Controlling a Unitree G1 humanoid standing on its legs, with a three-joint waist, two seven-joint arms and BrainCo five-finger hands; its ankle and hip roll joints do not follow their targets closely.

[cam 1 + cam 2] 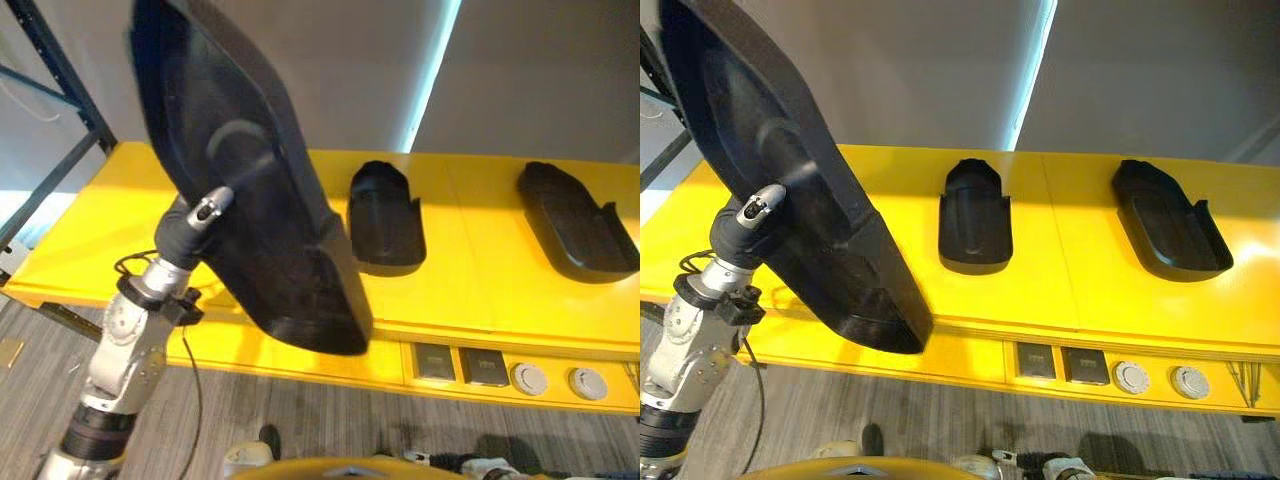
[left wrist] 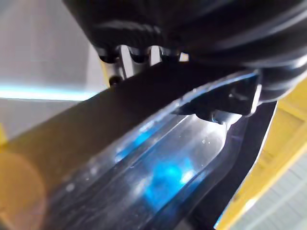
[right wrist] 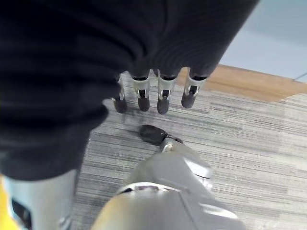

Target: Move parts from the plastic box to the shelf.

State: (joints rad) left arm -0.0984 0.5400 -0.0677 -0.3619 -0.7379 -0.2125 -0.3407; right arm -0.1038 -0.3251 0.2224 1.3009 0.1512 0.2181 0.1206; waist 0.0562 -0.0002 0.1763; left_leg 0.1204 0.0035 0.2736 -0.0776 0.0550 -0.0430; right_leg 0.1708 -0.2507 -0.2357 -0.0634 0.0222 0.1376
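Above the front left of the yellow shelf (image 1: pixel 1080 290), the left hand (image 1: pixel 200 220) holds a large black moulded plastic part (image 1: pixel 250 190) tilted, lower end just over the front edge; fingers (image 2: pixel 125 62) are clamped on its rim. Two smaller black scoop-shaped parts (image 1: pixel 975 215) (image 1: pixel 1170 220) already lie on the shelf, well apart, toward the middle and right. Judgement: lower the part flat onto the free left area, clear of the middle part, before letting go. Surface is glossy, smooth, curved, thin-walled; likely slippery. Right hand (image 3: pixel 153 91) hangs over grey carpet, fingers straight, holding nothing.
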